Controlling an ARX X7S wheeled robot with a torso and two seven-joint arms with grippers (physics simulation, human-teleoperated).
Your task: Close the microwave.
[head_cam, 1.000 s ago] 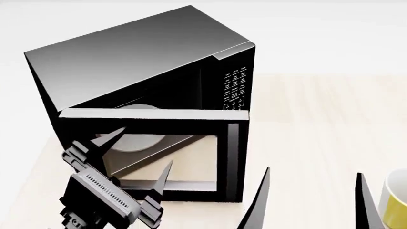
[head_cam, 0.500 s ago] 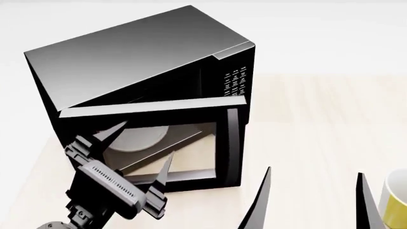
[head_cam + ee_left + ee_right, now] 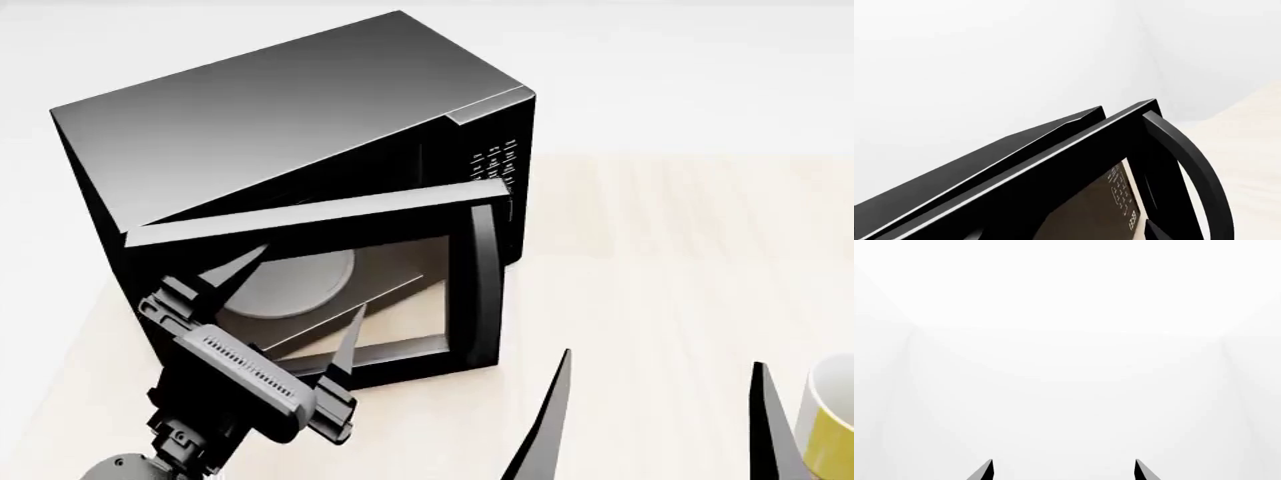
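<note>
The glossy black microwave (image 3: 294,110) stands on the pale wooden table (image 3: 667,250). Its windowed door (image 3: 400,270) is hinged at the left and stands partly open, its handle edge (image 3: 487,285) out from the keypad (image 3: 491,170). The white turntable plate (image 3: 287,285) shows through the window. My left gripper (image 3: 300,300) is open, its fingers spread against the door's window. The left wrist view shows the door's top edge (image 3: 1054,155) and curved handle (image 3: 1191,160). My right gripper (image 3: 661,362) is open and empty, low at the front right, apart from the microwave; it also shows in the right wrist view (image 3: 1064,471).
A yellow mug (image 3: 830,420) stands at the right edge of the head view, just right of my right gripper's fingers. Bare tabletop lies to the right of the microwave. The right wrist view shows white background with the tips of my right gripper's fingers at the bottom.
The door has swung further toward the microwave body, narrowing the opening. My left gripper has moved forward with it. The right gripper has not moved.
</note>
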